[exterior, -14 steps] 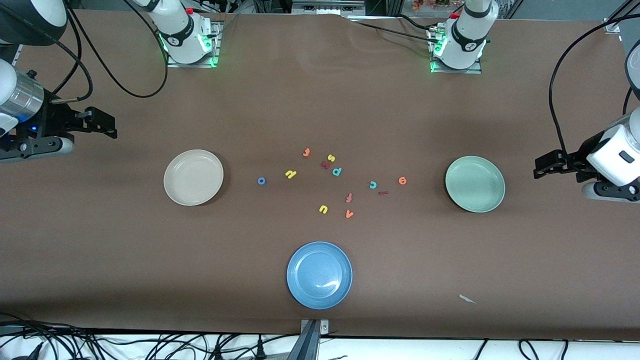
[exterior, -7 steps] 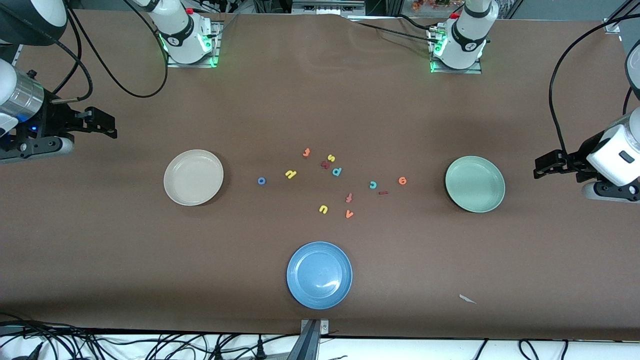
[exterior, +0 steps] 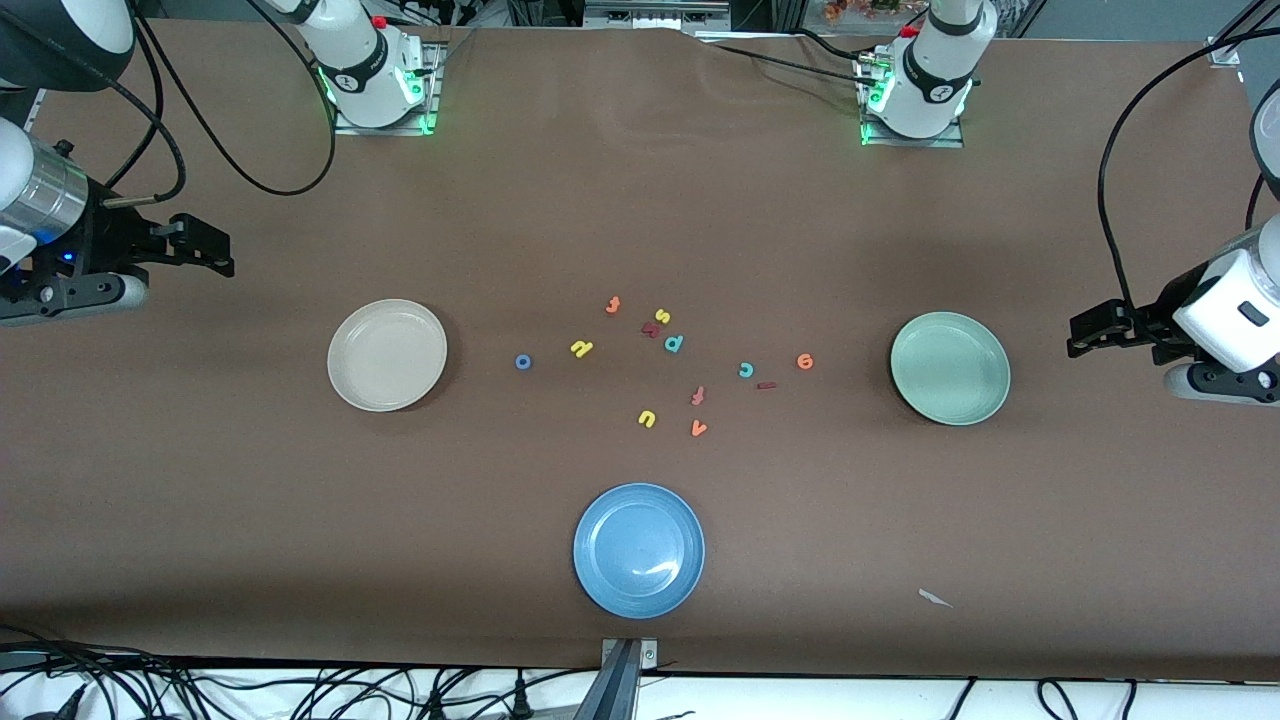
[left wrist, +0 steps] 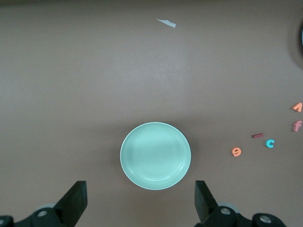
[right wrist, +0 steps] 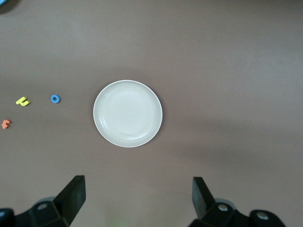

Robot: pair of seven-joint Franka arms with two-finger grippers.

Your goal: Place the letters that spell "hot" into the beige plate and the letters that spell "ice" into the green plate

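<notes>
The front view shows the whole tabletop (exterior: 300, 520). The beige plate (exterior: 387, 355) lies toward the right arm's end and the green plate (exterior: 950, 368) toward the left arm's end, with the small letters scattered between them. The blue plate (exterior: 639, 550) lies nearer to the front camera than the letters.

The blue "o" (exterior: 523, 362) is the letter closest to the beige plate; the yellow "h" (exterior: 582, 348) lies just beside it and the orange "t" (exterior: 613, 305) farther from the camera. The orange "e" (exterior: 805, 361) is the one closest to the green plate, with the teal "c" (exterior: 746, 370) and the dark red "i" (exterior: 767, 385) close together beside it. None of these six touches a plate.

The left wrist view looks straight down on the green plate with the "e", "i" and "c" at one side; it also shows a white paper scrap (left wrist: 166, 22) well apart. The right wrist view shows the beige plate with the "o" and "h" near it — the orange "t" shows at the left edge, and the other letters fall outside.

The left claw (exterior: 1090, 335) hangs over the left arm's end of the tabletop, released and holding nothing. The right claw (exterior: 205, 250) hangs over the right arm's end, also released and holding nothing. Around both plates the surface is bare.
</notes>
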